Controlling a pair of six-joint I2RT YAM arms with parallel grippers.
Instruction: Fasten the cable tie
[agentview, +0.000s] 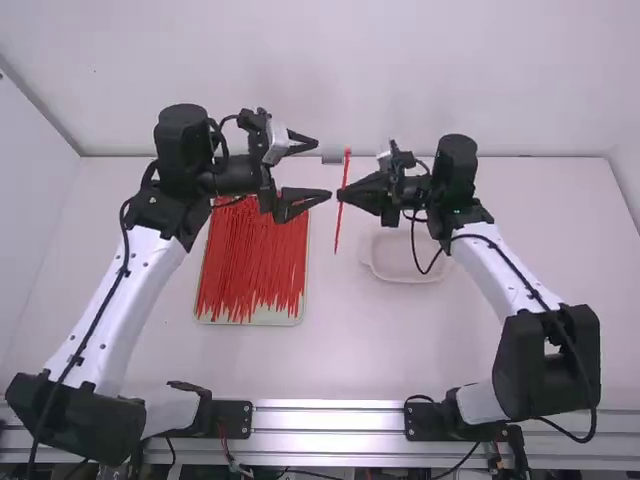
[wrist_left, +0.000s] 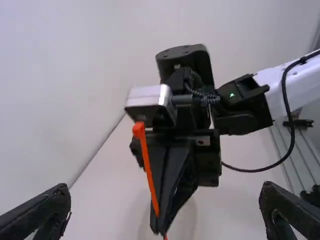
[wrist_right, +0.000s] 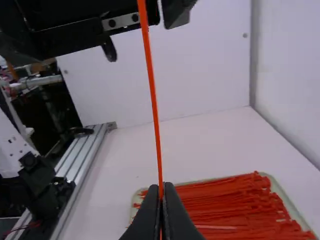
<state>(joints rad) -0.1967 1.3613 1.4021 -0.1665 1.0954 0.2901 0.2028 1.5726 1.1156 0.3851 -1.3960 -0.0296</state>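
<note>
From above, the left end effector (agentview: 318, 168) hangs over the far end of a tray (agentview: 250, 321) of spare ties (agentview: 250, 260), its jaws spread wide. Just beside it, the right end effector (agentview: 343, 198) is clamped on a single red tie (agentview: 345, 165), gripped near its middle and standing nearly upright. A clear dish (agentview: 385, 268) sits on the desk (agentview: 400, 340) under the right arm.

In the left wrist view, its own fingers (wrist_left: 45, 212) stand far apart at either side. The right end effector points at the camera between them, with the tie slanting across its front.

In the right wrist view, its own fingers (wrist_right: 150, 215) are pressed together on the tie, which rises straight up. The tray lies on the desk behind.
</note>
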